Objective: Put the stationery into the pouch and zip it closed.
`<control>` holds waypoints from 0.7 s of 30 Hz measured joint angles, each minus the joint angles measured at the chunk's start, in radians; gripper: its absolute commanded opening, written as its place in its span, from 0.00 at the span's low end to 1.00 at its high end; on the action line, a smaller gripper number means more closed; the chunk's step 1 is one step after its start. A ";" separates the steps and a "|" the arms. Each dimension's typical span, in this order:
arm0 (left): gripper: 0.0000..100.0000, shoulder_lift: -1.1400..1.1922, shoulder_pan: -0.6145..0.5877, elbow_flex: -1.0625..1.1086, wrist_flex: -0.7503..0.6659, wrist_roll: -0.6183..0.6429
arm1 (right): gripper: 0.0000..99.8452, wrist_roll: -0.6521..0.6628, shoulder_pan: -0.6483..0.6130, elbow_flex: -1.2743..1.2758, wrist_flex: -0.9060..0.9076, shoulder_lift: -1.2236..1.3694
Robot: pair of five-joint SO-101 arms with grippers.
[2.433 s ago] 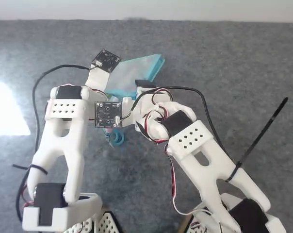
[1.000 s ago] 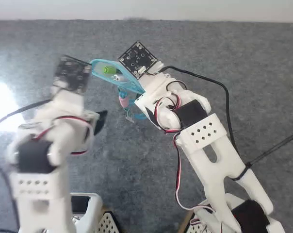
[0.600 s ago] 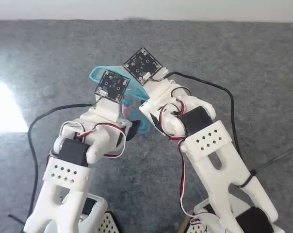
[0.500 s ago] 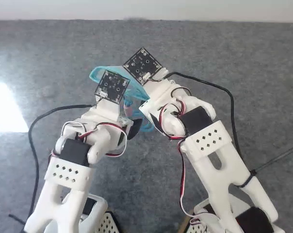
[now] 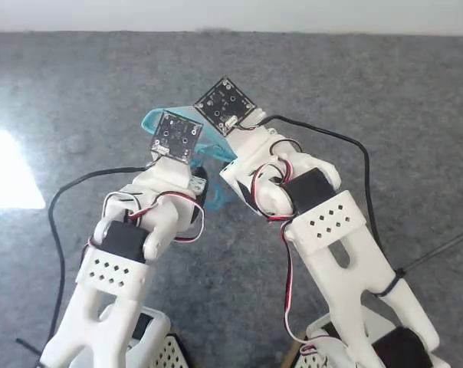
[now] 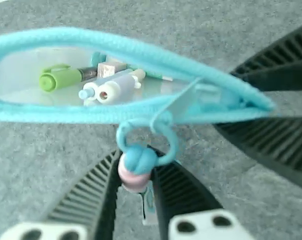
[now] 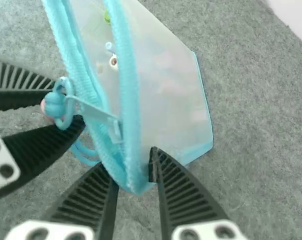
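Nearest the arms' bases, the left end effector (image 6: pixel 136 187) is clenched on the blue-and-pink bead (image 6: pixel 137 160) that hangs from the zip pull of the pouch (image 7: pixel 156 85). Its two ribbed black fingers (image 6: pixel 102 200) pinch the bead from either side. The bead sits on a teal ring (image 6: pixel 174 142), and a thin clear tab runs from that ring to the slider (image 6: pixel 207 94). The slider stands at the end of the pouch beside the right arm.

That same end of the pouch is grasped by the right end effector (image 7: pixel 133 182), which closes on the teal zip band at the corner, one finger on each face of the pouch. The pouch is held up off the grey worktop (image 5: pixel 385 100), between the two wrists, and its mouth gapes along nearly all its length away from the slider.

Inside the pouch lie a green marker (image 6: pixel 61 79), a white pen (image 6: pixel 113 87) with a pale blue cap just beside the marker, and a small pale block (image 6: pixel 109 69) close behind them. Beyond the pouch the worktop runs on to a pale strip (image 5: pixel 231 14) at its far edge.
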 measured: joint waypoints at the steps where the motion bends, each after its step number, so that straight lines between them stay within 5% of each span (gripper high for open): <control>1: 0.01 0.000 -0.018 0.000 -0.002 0.000 | 0.01 0.000 0.000 0.000 0.000 0.000; 21: 0.01 0.000 -0.353 -0.054 -0.008 -0.081 | 0.01 0.014 0.064 0.164 -0.031 -0.052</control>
